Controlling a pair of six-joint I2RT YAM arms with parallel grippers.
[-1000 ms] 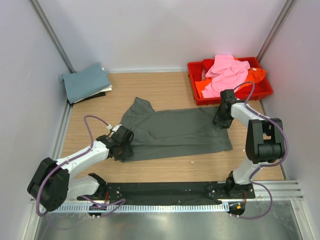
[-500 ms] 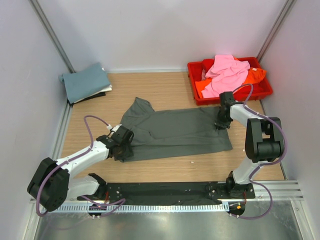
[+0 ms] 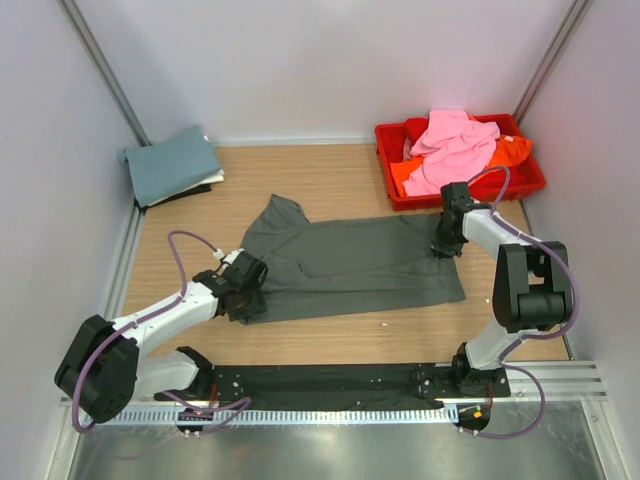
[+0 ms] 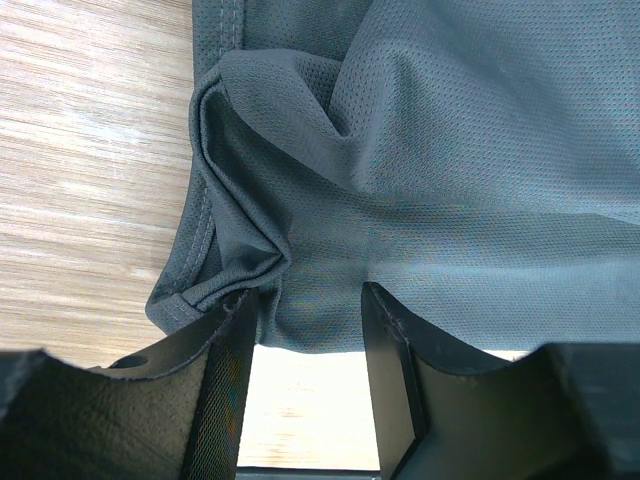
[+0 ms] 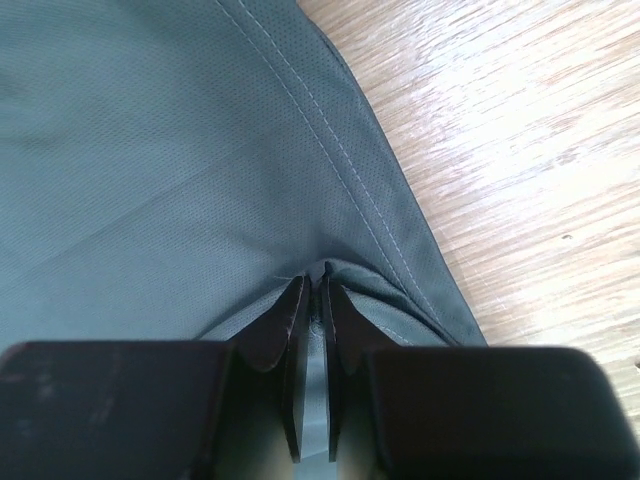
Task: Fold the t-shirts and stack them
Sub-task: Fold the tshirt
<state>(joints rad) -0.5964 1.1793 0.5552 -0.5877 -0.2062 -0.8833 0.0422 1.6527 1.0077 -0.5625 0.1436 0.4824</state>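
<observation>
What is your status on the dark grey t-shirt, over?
Right gripper shut on dark grey t-shirt hem. Left gripper open, astride opposite corner. Red tray stands apart, nothing blocking.

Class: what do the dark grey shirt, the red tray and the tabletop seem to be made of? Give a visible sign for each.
Dark grey shirt: fine knitted mesh, matte, likely synthetic sports cloth; tiny pinholes and soft folds show.
Red tray: probably moulded plastic; smooth, uniform, rigid walls.
Tabletop: wood or wood-look laminate; pale streaky grain, slight sheen.

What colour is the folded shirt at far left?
The folded shirt is dusty teal, seen best in the top external view.
</observation>
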